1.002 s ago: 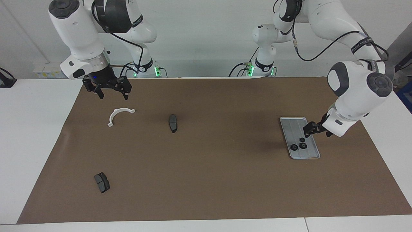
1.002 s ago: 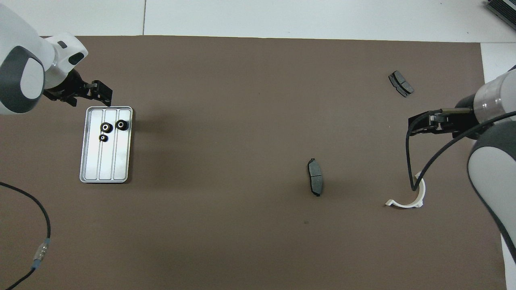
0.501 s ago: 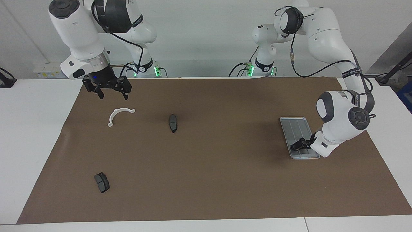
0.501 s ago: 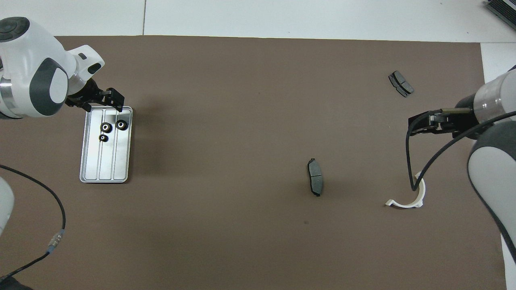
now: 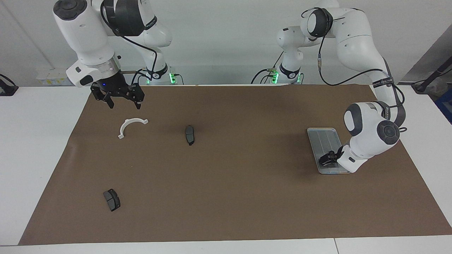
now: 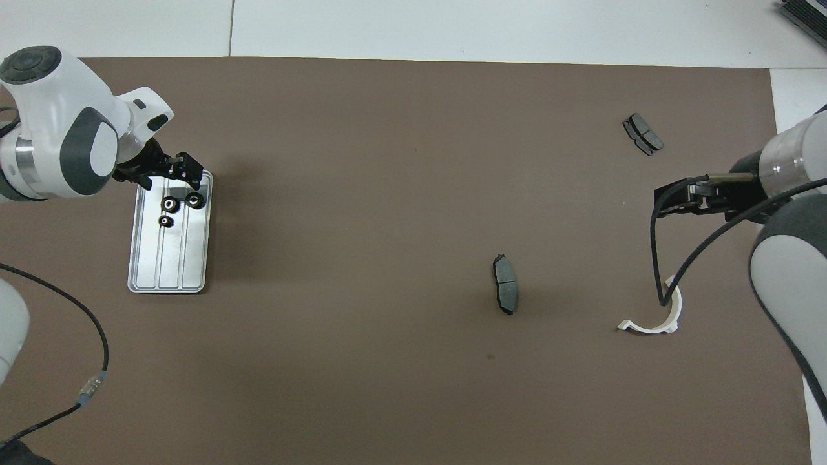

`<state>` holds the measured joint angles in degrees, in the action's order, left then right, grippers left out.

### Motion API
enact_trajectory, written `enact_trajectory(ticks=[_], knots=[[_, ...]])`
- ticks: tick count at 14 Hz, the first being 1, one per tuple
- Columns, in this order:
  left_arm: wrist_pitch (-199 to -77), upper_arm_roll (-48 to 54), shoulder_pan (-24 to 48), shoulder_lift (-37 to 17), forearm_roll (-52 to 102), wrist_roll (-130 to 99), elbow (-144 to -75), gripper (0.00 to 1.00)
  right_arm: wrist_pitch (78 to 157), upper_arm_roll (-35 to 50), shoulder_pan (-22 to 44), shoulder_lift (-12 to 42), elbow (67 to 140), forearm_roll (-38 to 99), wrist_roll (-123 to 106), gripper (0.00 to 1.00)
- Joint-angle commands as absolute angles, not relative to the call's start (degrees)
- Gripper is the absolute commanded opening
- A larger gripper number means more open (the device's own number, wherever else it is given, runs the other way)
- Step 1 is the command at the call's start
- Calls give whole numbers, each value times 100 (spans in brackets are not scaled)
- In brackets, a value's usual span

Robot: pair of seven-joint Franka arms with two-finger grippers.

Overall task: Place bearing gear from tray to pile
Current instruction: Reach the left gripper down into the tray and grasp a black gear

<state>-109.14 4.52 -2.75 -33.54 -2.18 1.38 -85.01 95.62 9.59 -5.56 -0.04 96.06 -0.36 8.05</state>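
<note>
On the tabletop (image 5: 226, 197), covered with a brown mat, the silver tray (image 6: 169, 258) lies toward the left arm's end. Three small black bearing gears (image 6: 177, 208) sit clustered in the part of the tray farther from the robots, two side by side and a smaller one just nearer. The left claw (image 6: 183, 169) is down low over that end of the tray, right by the gears; its arm hides the gears in the facing view, and its fingers still stand wide, not gripping a gear. The right claw (image 5: 122, 102) waits in the air with its fingers spread wide and empty, over the mat beside the white half-ring bracket (image 5: 131, 127). One dark brake-pad piece (image 5: 189, 134) lies toward the middle of the mat; the other brake-pad piece (image 5: 111, 199) lies farther from the robots than the bracket.
</note>
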Motion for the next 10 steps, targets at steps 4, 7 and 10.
enact_trajectory(ticks=[4, 7, 10], knots=[[-10925, 439, -229, -3243, -141, -1183, -8605, 79, 9589, 984, -598, -132, 9738, 70, 835, 100], [-10899, 439, -220, -3191, -141, -2045, -8613, 79, 9589, 976, -598, -132, 9738, 70, 835, 100], [-10898, 431, -211, -3182, -141, -2993, -8613, 79, 9589, 984, -598, -132, 9738, 70, 835, 100]])
